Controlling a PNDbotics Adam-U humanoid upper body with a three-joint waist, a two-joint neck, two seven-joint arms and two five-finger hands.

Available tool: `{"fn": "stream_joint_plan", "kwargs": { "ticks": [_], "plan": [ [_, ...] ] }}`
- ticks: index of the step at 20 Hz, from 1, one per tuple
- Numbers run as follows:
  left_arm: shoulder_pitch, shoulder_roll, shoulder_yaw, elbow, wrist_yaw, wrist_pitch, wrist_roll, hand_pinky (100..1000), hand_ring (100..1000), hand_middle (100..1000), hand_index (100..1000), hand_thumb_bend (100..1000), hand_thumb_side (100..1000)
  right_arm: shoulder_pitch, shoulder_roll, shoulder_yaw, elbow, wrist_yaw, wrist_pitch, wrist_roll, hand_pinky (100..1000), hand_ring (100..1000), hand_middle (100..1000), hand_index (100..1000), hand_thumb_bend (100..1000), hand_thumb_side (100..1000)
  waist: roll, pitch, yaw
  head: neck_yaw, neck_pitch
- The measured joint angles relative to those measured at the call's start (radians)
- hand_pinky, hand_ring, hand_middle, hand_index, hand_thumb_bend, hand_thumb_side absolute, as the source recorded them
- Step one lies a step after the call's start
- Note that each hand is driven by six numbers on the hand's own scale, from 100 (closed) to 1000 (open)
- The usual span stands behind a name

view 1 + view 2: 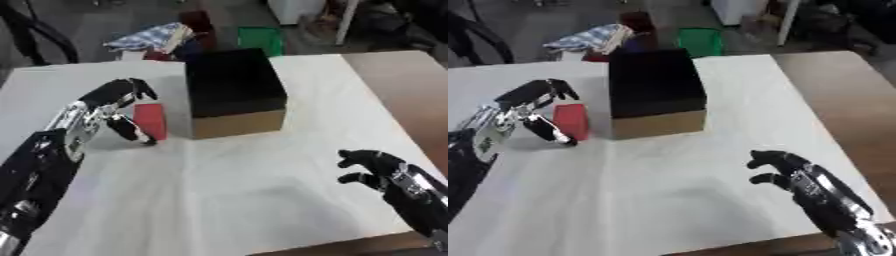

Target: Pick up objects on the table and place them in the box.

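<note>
A red block (151, 120) stands upright on the white table (262, 190), just left of the box (234, 90), which is black on top with tan cardboard sides. My left hand (114, 107) reaches in from the left, its fingers arched over the top of the block and its thumb low beside it, curled around the block. My right hand (378, 169) hovers over the table's lower right, fingers loosely bent and holding nothing.
A brown wooden surface (411, 95) borders the table on the right. Beyond the far edge lie a striped cloth (149, 37), a green bin (261, 39) and other clutter on the floor.
</note>
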Motion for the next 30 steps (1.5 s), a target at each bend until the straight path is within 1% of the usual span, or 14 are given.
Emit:
{"fn": "stream_joint_plan", "kwargs": {
  "ticks": [1,4,7,11,12,13,16,18,21,23,26,27,28,30],
  "plan": [
    [0.0,0.0,0.002,0.0,0.0,0.0,0.0,696,602,445,607,759,238,0.0,0.0,0.0,0.0,0.0,0.0,0.0,757,1000,709,818,100,810,0.0,0.0,-0.001,0.0,0.0],
    [0.0,0.0,0.004,-0.006,0.012,0.006,0.007,687,583,392,568,741,228,0.0,0.0,0.0,0.0,0.0,0.0,0.0,756,1000,709,818,100,810,0.001,0.0,-0.002,0.0,0.0],
    [0.0,0.004,0.006,-0.036,0.045,0.009,0.01,684,579,377,557,724,213,0.0,0.0,0.0,0.0,0.0,0.0,0.0,756,1000,709,818,100,810,0.003,0.0,-0.002,0.0,0.0],
    [-0.01,0.032,0.006,-0.106,0.102,0.011,0.003,685,580,381,561,720,191,0.0,0.0,0.0,0.0,0.0,0.0,0.0,756,1000,709,818,100,810,0.005,0.0,-0.002,0.0,0.0],
    [-0.017,0.04,0.006,-0.127,0.118,0.012,0.001,684,578,379,560,596,285,0.0,0.0,0.0,0.0,0.0,0.0,0.0,756,1000,709,818,100,808,0.005,0.0,-0.003,0.0,0.0],
    [-0.024,0.048,0.006,-0.147,0.133,0.014,-0.001,682,577,377,558,715,166,0.0,0.0,0.0,0.0,0.0,0.0,0.0,756,1000,709,818,100,810,0.006,0.0,-0.004,0.0,-0.001],
    [-0.05,0.062,0.008,-0.193,0.183,0.029,0.006,672,578,385,564,704,111,0.0,0.0,0.0,0.0,0.0,0.001,0.0,756,1000,709,818,100,813,0.007,-0.001,-0.012,0.0,-0.001],
    [-0.069,0.062,0.013,-0.202,0.217,0.046,0.025,668,580,395,570,698,100,0.0,0.0,0.003,0.001,0.0,0.002,0.002,756,1000,709,818,100,813,0.009,-0.001,-0.023,0.003,-0.002],
    [-0.102,0.057,0.024,-0.191,0.263,0.07,0.067,661,576,396,570,676,100,-0.004,0.0,0.01,0.001,0.0,0.002,0.009,756,1000,709,818,100,815,0.012,-0.001,-0.047,0.01,-0.01],
    [-0.119,0.042,0.034,-0.161,0.281,0.082,0.1,659,576,402,578,669,100,-0.005,0.0,0.016,0.001,0.0,0.003,0.014,756,1000,709,818,100,818,0.012,0.003,-0.067,0.016,-0.017],
    [-0.141,0.016,0.044,-0.101,0.285,0.088,0.151,661,586,452,621,669,100,-0.011,0.0,0.023,0.001,0.0,0.003,0.022,756,1000,709,818,100,821,0.012,0.012,-0.095,0.027,-0.024],
    [-0.148,0.008,0.047,-0.081,0.284,0.086,0.168,662,590,465,636,782,100,-0.014,0.0,0.025,0.001,0.0,0.003,0.024,756,1000,709,818,100,820,0.013,0.014,-0.102,0.03,-0.027],
    [-0.155,0.0,0.047,-0.063,0.281,0.081,0.185,663,592,472,645,674,100,-0.014,0.0,0.027,0.001,0.0,0.002,0.026,756,1000,709,818,100,821,0.014,0.017,-0.109,0.032,-0.028],
    [-0.163,-0.017,0.047,-0.035,0.272,0.067,0.218,665,598,485,662,681,100,-0.02,0.0,0.031,0.001,0.0,0.003,0.029,756,1000,709,818,100,821,0.018,0.022,-0.122,0.036,-0.032]
  ]
}}
